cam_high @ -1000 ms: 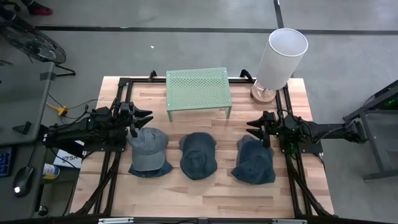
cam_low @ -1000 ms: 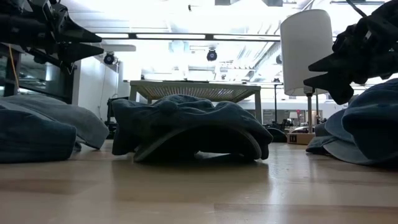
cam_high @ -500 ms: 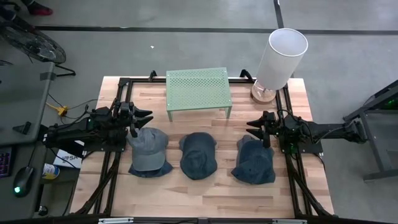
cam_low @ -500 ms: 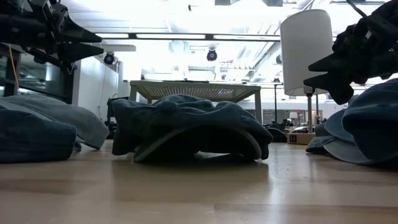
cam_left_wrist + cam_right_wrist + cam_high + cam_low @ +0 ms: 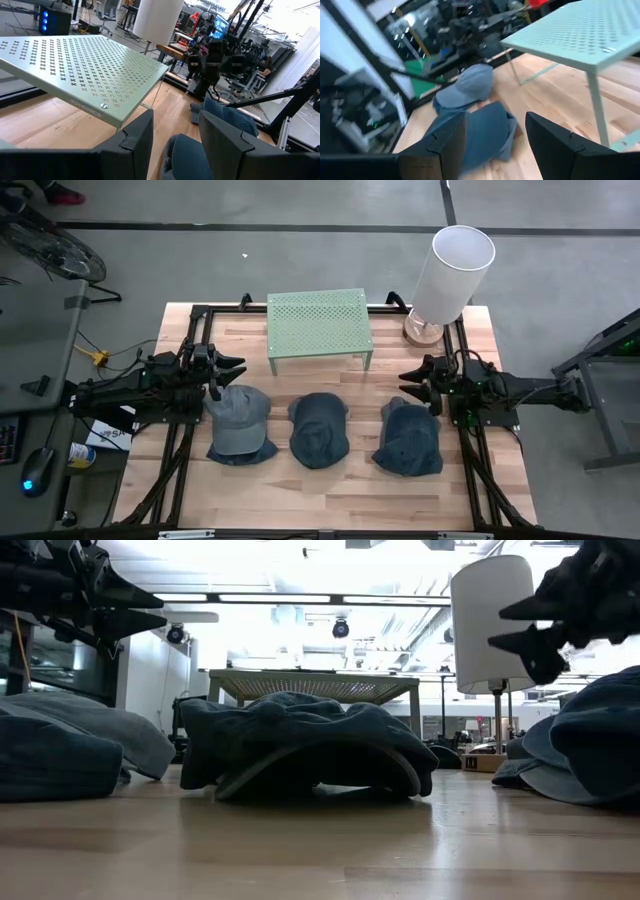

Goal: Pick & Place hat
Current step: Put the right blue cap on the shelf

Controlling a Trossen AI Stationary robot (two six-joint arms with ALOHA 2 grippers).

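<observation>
Three caps lie in a row on the wooden table: a light grey-blue one [image 5: 240, 421] on the left, a dark denim one [image 5: 318, 429] in the middle, a denim one [image 5: 408, 439] on the right. My left gripper [image 5: 236, 368] hovers open just beyond the far edge of the grey-blue cap. My right gripper [image 5: 409, 380] hangs open above the table, past the far edge of the right cap, clear of it [image 5: 512, 626]. The left wrist view shows the middle cap [image 5: 187, 155] past my open fingers; the right wrist view shows the grey-blue cap [image 5: 470, 84] and the middle one [image 5: 482, 131].
A pale green perforated metal rack [image 5: 319, 326] stands on thin legs at the table's far middle. A white cylindrical lamp [image 5: 451, 268] stands at the far right corner, close behind my right arm. Black rails [image 5: 470, 450] run along both table sides. Bare wood lies near the front edge.
My right gripper has risen a little, staying open. The left arm and all three caps have kept still.
</observation>
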